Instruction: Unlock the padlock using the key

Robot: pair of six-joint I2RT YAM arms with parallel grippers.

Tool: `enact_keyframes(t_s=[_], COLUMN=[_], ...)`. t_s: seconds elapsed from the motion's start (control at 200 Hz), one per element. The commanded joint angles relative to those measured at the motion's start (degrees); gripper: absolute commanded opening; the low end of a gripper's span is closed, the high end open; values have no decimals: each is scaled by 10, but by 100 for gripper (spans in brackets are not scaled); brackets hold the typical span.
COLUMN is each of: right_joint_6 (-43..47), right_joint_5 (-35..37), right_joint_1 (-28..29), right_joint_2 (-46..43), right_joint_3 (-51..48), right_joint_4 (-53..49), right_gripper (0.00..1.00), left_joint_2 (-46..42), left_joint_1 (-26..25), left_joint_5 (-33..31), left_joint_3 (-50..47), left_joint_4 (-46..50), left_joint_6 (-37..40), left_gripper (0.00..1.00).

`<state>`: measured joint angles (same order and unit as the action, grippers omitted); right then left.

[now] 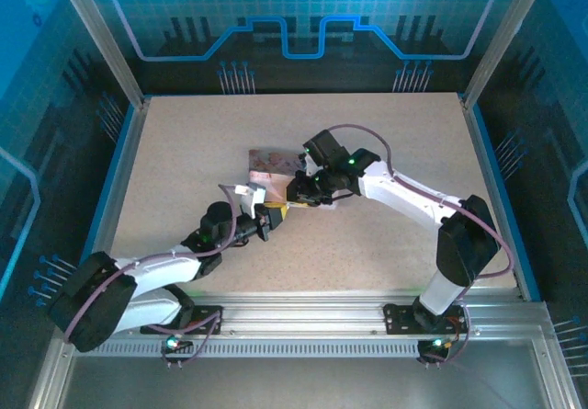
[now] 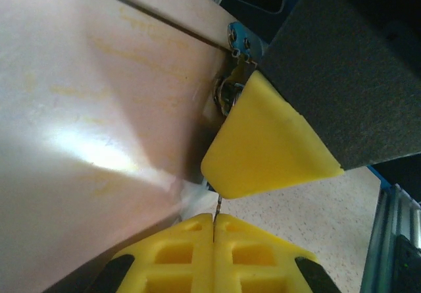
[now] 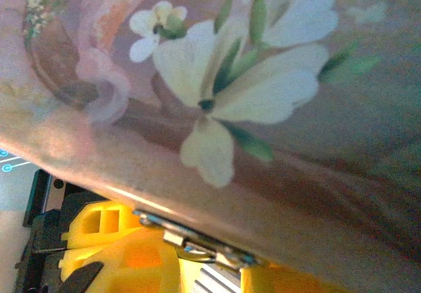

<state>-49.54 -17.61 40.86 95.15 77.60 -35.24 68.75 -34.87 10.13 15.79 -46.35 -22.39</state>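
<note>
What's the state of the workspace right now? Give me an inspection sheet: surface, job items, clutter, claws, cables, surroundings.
Surface: beige speckled table, no spills seen.
Job's things: key, a thin blade poking out of the left claw; padlock, a silvery loop at the tin's hasp, with its body hidden behind the right claw.
Clutter: pink floral tin; nothing else seen.
Claws: left claw shut on the key; right claw at the tin's front edge, grip cannot be told.
Cables: purple cables run along both arms.
Surroundings: blue-lit panels; metal rail at the near edge.
</note>
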Motion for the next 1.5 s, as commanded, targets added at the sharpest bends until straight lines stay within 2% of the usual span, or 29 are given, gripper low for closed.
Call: enact_keyframes(t_s=[0.0, 0.15, 0.26, 0.5, 0.56, 0.665, 0.795, 0.97, 1.19, 1.491], right_joint_6=[0, 7, -5, -1, 3, 10, 7, 3, 5, -95], right_joint_5=[-40, -27, -46, -49, -36, -4, 9, 4, 25, 36], right_joint_1=[9, 11, 11, 9, 8, 6, -2, -6, -9, -32], right_joint_2=[-6, -6, -3, 2, 1, -3, -4, -2, -29, -41], right_joint_3=[1, 0, -14, -26, -36, -59, -98, -135, -189, -351], right_joint_4=[45, 32, 56, 84, 91, 107, 153, 210, 264, 502], right_gripper=[0, 0, 0, 0, 0, 16, 42, 56, 59, 57], left_joint_2=[6, 16, 32, 148, 170, 190, 215, 274, 300, 312], left_joint_1=[-19, -25, -25, -25, -25, -25, -24, -24, -23, -21], left_joint_5=[-54, -63, -54, -13, -9, -12, -12, -12, -11, -4], left_joint_3=[-3, -14, -15, -21, -18, -20, -27, -23, -16, -16], left_joint_4=[-80, -121, -165, -336, -338, -338, -334, -338, -339, -338], left_joint_6=[7, 2, -17, -67, -78, -85, -88, -87, -91, -137], left_gripper=[0, 0, 0, 0, 0, 0, 0, 0, 0, 0])
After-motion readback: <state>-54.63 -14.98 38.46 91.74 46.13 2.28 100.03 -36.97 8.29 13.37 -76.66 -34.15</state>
